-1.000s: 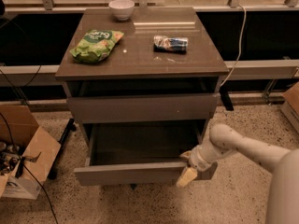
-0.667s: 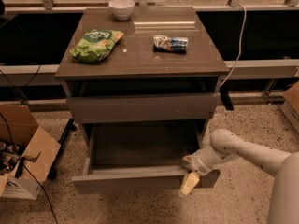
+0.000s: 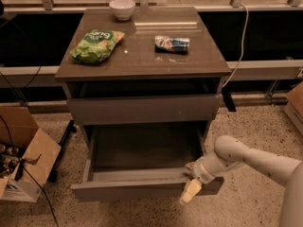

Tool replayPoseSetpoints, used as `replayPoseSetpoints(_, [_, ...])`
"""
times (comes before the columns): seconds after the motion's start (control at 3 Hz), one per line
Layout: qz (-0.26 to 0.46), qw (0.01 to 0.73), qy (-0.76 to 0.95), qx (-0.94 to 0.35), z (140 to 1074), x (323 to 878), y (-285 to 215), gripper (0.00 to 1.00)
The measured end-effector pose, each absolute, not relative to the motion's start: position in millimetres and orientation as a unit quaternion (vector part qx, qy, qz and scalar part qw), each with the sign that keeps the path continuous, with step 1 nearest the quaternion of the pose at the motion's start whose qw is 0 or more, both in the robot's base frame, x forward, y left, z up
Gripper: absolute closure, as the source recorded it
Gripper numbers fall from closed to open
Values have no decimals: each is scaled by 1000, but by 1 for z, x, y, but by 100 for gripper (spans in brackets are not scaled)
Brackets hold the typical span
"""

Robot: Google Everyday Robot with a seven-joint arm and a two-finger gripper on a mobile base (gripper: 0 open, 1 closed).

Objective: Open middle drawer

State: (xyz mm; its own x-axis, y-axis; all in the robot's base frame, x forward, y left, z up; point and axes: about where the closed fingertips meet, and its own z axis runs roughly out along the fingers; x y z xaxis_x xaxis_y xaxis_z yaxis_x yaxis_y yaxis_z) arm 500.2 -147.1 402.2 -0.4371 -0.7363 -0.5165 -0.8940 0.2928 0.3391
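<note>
The middle drawer is pulled far out of the cabinet. Its grey-brown front (image 3: 128, 190) faces me low in the view, and its wide shallow grey tray (image 3: 142, 148) looks empty. My gripper (image 3: 191, 187) is at the top edge of that front, near its right end, on the white arm (image 3: 255, 162) that comes in from the lower right. Above it, the taller drawer front (image 3: 142, 109) with a small white speck stands only slightly out. No lower drawer shows.
On the cabinet top (image 3: 142, 56) lie a green snack bag (image 3: 97, 45), a small blue-and-silver can (image 3: 172, 43) and a white bowl (image 3: 122, 8). An open cardboard box (image 3: 23, 155) with cables stands at left. Another box (image 3: 296, 105) is at right. A white cable (image 3: 242, 41) hangs at the back right.
The middle drawer has slid further out toward me, and my gripper has moved with its front edge, down and toward the camera.
</note>
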Motion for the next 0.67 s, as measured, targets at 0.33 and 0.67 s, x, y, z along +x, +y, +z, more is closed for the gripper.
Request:
replayPoseSetpoints(0.33, [296, 122, 793, -519, 398, 492, -148, 0])
replayPoseSetpoints(0.67, [295, 121, 793, -519, 398, 491, -147, 0])
